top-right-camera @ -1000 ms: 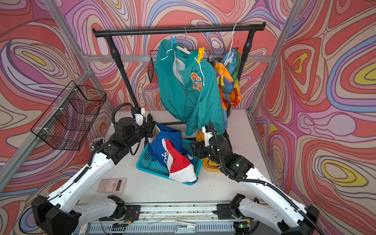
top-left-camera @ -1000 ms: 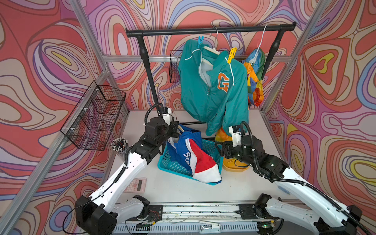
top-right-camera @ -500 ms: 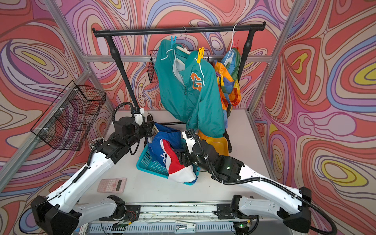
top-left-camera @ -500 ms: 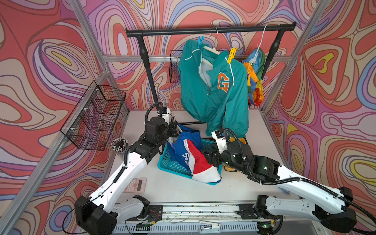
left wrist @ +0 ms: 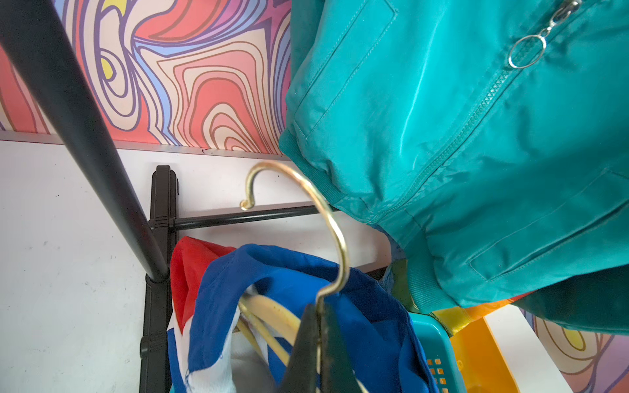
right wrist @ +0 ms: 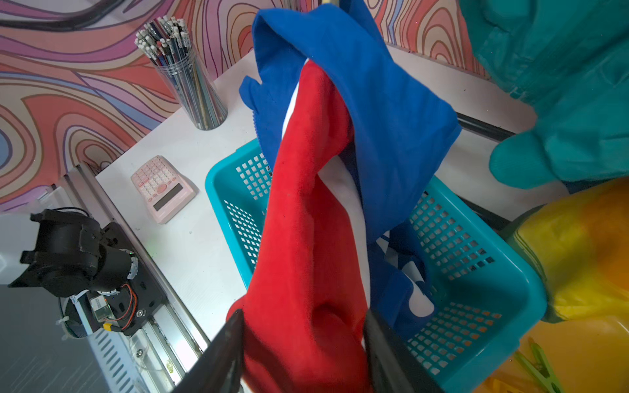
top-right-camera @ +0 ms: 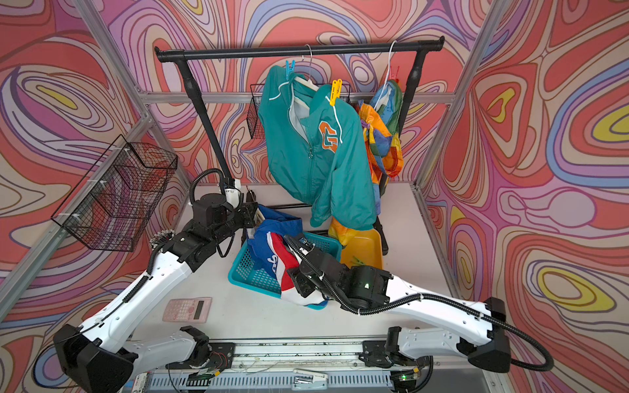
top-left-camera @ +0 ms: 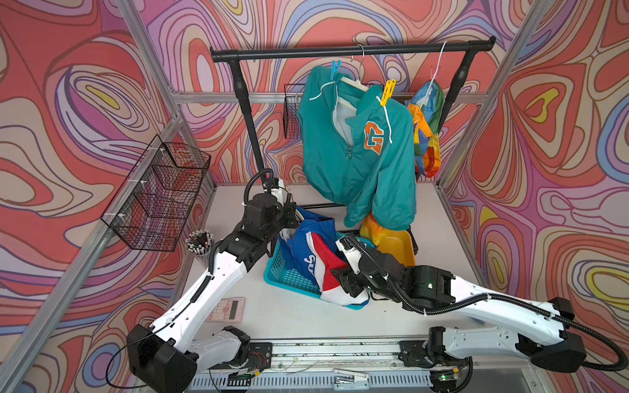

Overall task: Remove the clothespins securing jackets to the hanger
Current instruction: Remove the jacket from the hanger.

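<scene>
- Teal jacket (top-left-camera: pixel 357 163) with an orange "G" hangs from the black rail (top-left-camera: pixel 340 51) at upper centre in both top views. A blue clothespin (top-left-camera: pixel 335 68) stands on its frame-left shoulder and a yellow clothespin (top-left-camera: pixel 388 92) on the other.
- At the rail's right end, touching the teal sleeve, hangs the rainbow jacket (top-left-camera: pixel 427 136).
- Off the rail, the blue, red and white jacket (top-left-camera: pixel 313 251) slumps over the rim of a teal basket (top-left-camera: pixel 289 275) at the centre of the white bench (top-left-camera: pixel 306 320).
- Left claw (left wrist: pixel 318 309) is clamped together on the gold hook of the hanger (left wrist: pixel 343 251). The hanger's cream arms run inside the jacket's blue collar.
- Right claw (right wrist: pixel 303 340) meets the same jacket low down. Its dark fingers (right wrist: pixel 224 350) stand apart on either side of a red fold, and whether they pinch the cloth cannot be told.
- A green clothespin (right wrist: pixel 537 367) lies in the yellow bin (top-left-camera: pixel 398 245) just right of the basket.
- At lower left in the top views, a pink calculator (top-left-camera: pixel 228 309) and a cup of pencils (top-left-camera: pixel 199 240) sit on the bench, below a wire basket (top-left-camera: pixel 160 194) on the frame.
</scene>
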`<state>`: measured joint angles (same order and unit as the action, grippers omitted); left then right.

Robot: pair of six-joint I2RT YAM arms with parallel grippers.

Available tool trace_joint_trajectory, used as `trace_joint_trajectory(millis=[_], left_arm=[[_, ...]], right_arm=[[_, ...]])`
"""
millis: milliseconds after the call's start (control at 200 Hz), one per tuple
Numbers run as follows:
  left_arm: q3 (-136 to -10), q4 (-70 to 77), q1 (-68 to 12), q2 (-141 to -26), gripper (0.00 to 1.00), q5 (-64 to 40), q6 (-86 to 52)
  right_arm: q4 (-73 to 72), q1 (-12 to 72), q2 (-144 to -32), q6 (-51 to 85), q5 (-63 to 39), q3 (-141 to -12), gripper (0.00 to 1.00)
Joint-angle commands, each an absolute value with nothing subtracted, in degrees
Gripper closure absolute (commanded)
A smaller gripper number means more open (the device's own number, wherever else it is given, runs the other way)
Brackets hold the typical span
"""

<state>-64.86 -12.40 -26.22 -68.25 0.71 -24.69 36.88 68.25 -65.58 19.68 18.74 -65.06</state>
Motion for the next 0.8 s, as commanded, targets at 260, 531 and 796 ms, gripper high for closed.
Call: trace_joint_trajectory(millis=[260, 531, 796], left_arm=[[-66.6, -14.7, -26.2, -69.1, 1.00, 2.7, -26.4], [-67.7, -18.3, -26.3, -69.4, 1.00, 5.4, -26.6], [-69.7, -21.8, -26.2, -71.1, 1.00, 7.0, -28.2]], right_arm=[[39.5, 68.8, -66.0, 19.5, 21.3, -67.3, 0.99], [43.3, 68.8, -59.1, 22.3, 23.9, -65.4, 1.00], [42.5, 68.8, -53.4, 23.5, 25.2, -61.5, 1.00]])
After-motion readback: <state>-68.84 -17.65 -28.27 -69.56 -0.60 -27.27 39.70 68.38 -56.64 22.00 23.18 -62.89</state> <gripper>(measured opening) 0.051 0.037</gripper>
